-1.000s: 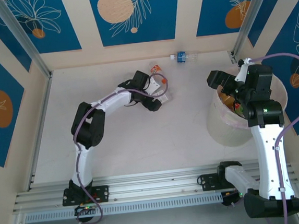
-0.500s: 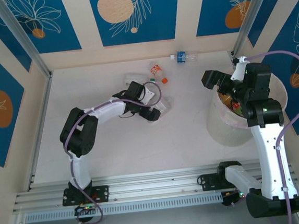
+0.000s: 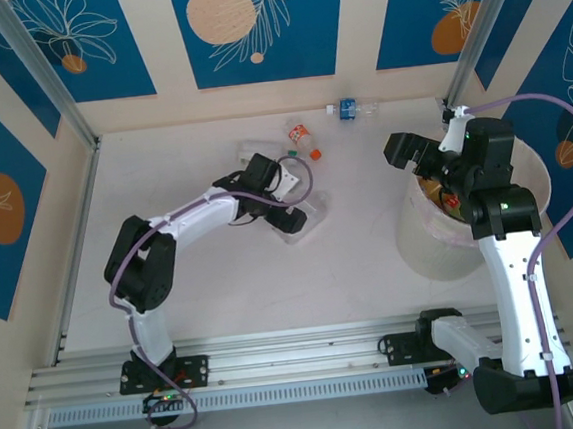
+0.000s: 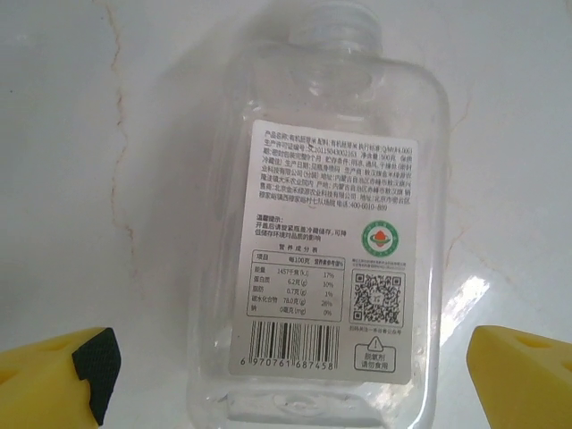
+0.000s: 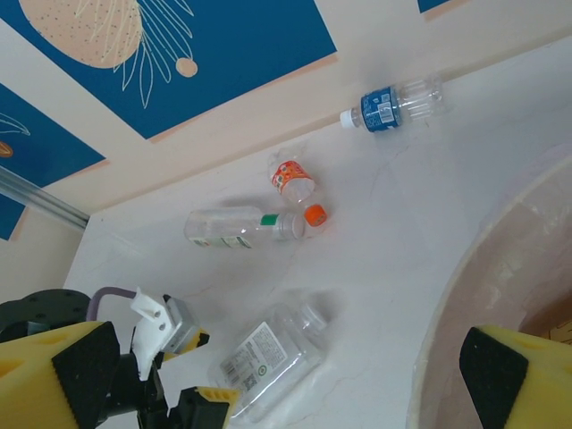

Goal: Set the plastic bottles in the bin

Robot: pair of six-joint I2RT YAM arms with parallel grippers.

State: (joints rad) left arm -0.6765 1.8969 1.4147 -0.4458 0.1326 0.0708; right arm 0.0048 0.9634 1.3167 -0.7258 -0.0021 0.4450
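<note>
We've got the left gripper (image 4: 290, 384) spread wide, just its yellow fingertips (image 4: 54, 368) poking in at the bottom corners. They flank the square clear bottle (image 4: 313, 223), which lies label-up on the table (image 4: 80, 134) with its base cut off. Neither tip touches it. The right gripper (image 3: 423, 162) hangs agape over the bin (image 3: 420, 248), and its arm hides most of the contents: orange and red bits, possibly bottles. Farther back lie a green-labelled bottle (image 5: 237, 228), a crushed orange bottle (image 5: 290, 177) and a blue-labelled bottle (image 5: 393, 103).

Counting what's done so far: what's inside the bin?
Inside the bin, brownish and red shapes show at its left side; the right arm covers the rest.
</note>
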